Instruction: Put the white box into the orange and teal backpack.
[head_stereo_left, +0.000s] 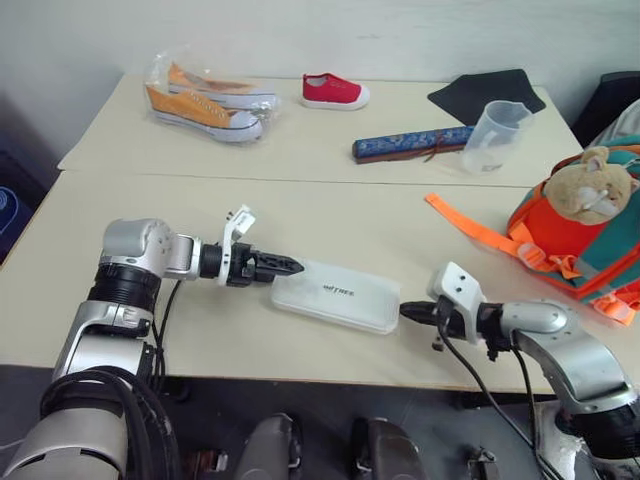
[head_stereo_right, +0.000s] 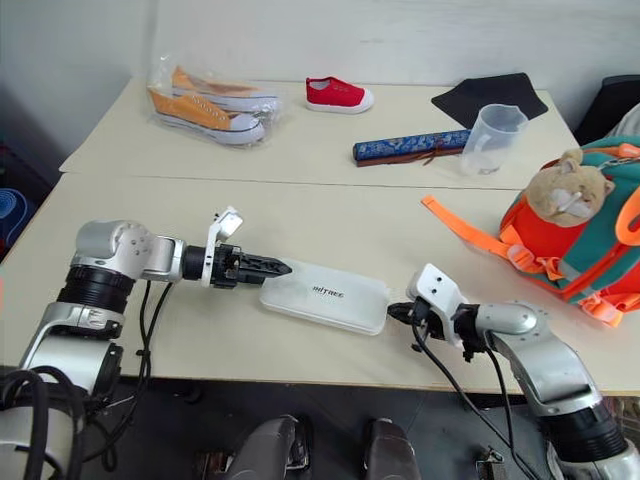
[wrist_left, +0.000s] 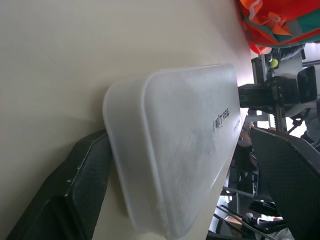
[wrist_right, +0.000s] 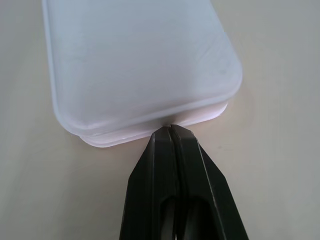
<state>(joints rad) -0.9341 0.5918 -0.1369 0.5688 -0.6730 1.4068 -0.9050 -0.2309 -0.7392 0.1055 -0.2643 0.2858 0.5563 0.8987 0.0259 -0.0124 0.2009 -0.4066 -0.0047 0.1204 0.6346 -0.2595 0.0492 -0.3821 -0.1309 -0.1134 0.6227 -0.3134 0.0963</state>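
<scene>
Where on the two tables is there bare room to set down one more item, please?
Free: the near table left of the white box, and the strip between the box and the blue patterned roll. Crowded: the far table with the bagged orange sneakers, red shoe, black cloth, clear cup; the right edge holds the backpack.

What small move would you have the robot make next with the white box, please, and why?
Probably close the left hand on the box. Its open fingers already straddle one end of the box, which lies flat on the table, while the shut right hand only butts against the opposite end. Nothing grips the box yet, and the backpack sits off to the right.
</scene>
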